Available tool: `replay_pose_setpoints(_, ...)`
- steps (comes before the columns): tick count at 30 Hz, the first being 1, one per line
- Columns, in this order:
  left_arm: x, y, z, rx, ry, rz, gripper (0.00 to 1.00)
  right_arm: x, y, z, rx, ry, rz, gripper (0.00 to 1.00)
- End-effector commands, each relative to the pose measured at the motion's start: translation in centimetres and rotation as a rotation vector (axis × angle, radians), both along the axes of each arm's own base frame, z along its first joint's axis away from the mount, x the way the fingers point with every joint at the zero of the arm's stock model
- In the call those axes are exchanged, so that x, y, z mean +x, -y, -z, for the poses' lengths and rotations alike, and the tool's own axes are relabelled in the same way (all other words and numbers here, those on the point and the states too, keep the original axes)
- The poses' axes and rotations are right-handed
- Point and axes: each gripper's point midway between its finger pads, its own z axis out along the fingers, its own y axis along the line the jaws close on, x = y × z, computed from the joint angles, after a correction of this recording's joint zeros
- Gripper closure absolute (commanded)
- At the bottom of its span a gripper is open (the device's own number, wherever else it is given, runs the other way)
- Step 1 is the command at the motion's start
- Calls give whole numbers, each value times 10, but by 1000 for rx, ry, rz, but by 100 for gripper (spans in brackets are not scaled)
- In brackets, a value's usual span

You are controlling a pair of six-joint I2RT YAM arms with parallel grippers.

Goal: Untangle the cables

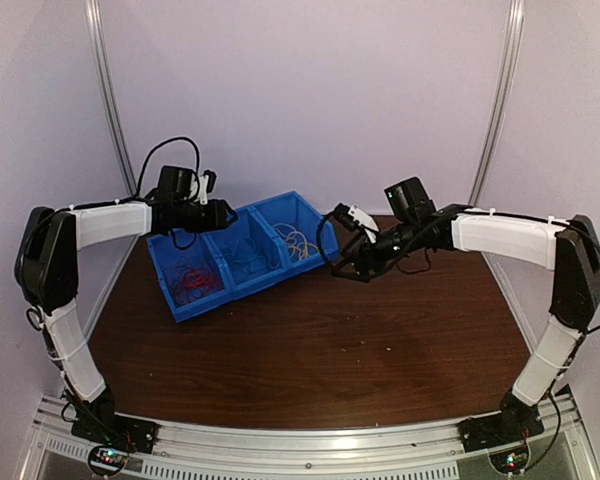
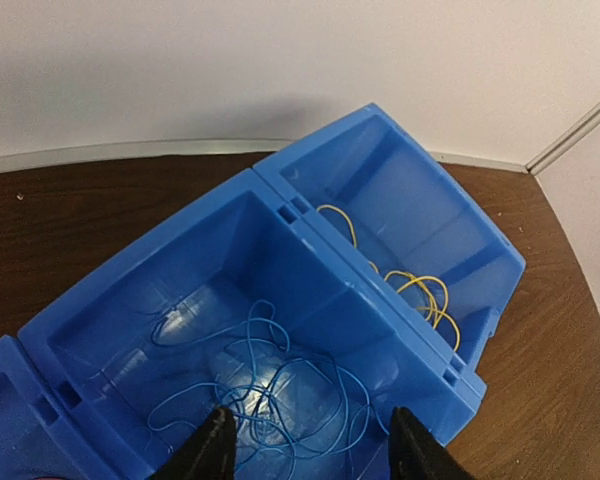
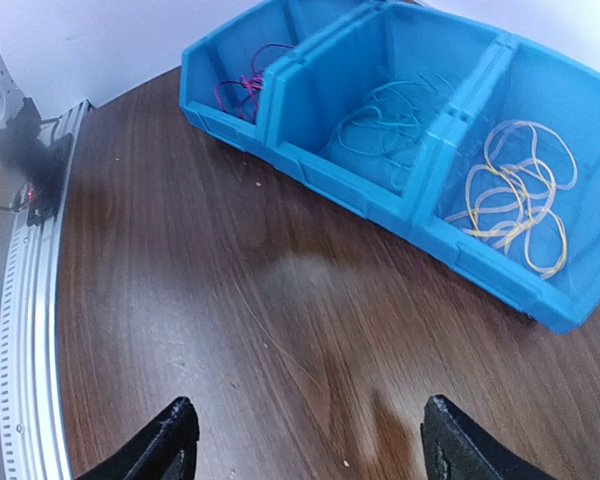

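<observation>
**Three cables, three bins, two open hands**

Three blue bins (image 3: 380,190) sit side by side on the brown table (image 3: 230,300), and each one has one cable in it.

Your left gripper (image 2: 310,455) hangs over the middle bin (image 2: 110,330). Its two fingers (image 2: 215,450) are spread apart and hold nothing. The blue cable (image 2: 270,400) lies in loose loops on the floor of that bin, right under the fingers and a little ahead of them. You cannot tell from the wrist view if the tips touch it. The yellow cable (image 2: 425,295) is in the next bin, ahead of this hand and off to its right.

Your right gripper (image 3: 310,440) is over bare table, with its fingers wide apart and nothing between them. The bins lie ahead of this hand. The yellow cable is closest to it, ahead and to the right, curled in a flat pile. The blue cable is straight ahead, one bin further along. The red cable (image 3: 242,88) is furthest away, ahead and a bit to the left, bunched up in the end bin.

Each cable is apart from the others, with a bin wall between them.
</observation>
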Motion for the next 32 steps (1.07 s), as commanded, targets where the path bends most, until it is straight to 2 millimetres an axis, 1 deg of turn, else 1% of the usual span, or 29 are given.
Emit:
replay_pose_setpoints(1,4,-4,-54,-10,116,-17,41,15,50,-19,8,46,96,22)
replay_pose_setpoints(3,-1,-7,-71,3,144,-15,40,24,71,-32,46,66,162,21)
replay_pose_setpoints(6,-9,-11,-98,24,202,-3,38,35,105,-58,64,142,255,18)
replay_pose_setpoints(10,-21,-16,-144,51,302,12,35,56,160,-95,81,260,442,11)
replay_pose_setpoints(11,-24,-18,-155,60,327,14,33,61,174,-105,91,288,501,6)
replay_pose_setpoints(12,-27,-21,-166,72,354,13,29,69,190,-114,107,304,578,2)
replay_pose_setpoints(13,-29,-24,-176,91,383,8,11,77,207,-121,125,308,673,0)
replay_pose_setpoints(14,-31,-29,-184,119,407,-8,3,84,223,-128,141,312,761,0)
replay_pose_setpoints(16,-30,-46,-194,171,428,-89,2,95,256,-140,152,323,967,0)
replay_pose_setpoints(17,-30,-57,-198,193,433,-143,3,97,268,-145,155,324,1043,0)
replay_pose_setpoints(18,-30,-66,-200,211,436,-186,2,96,276,-150,143,338,1087,0)
replay_pose_setpoints(20,-36,-75,-203,230,444,-223,2,92,289,-163,122,381,1141,0)
replay_pose_setpoints(23,-45,-74,-202,223,464,-203,2,79,297,-185,112,460,1162,0)
replay_pose_setpoints(24,-50,-73,-202,214,475,-192,2,75,299,-195,114,480,1168,0)
replay_pose_setpoints(26,-56,-73,-197,211,484,-182,2,68,303,-214,118,505,1182,0)
replay_pose_setpoints(28,-60,-74,-193,210,492,-182,2,61,304,-228,119,527,1177,0)
replay_pose_setpoints(30,-64,-75,-186,222,495,-171,2,56,304,-234,128,540,1172,0)
replay_pose_setpoints(32,-65,-76,-183,237,496,-170,2,54,302,-230,138,529,1152,0)
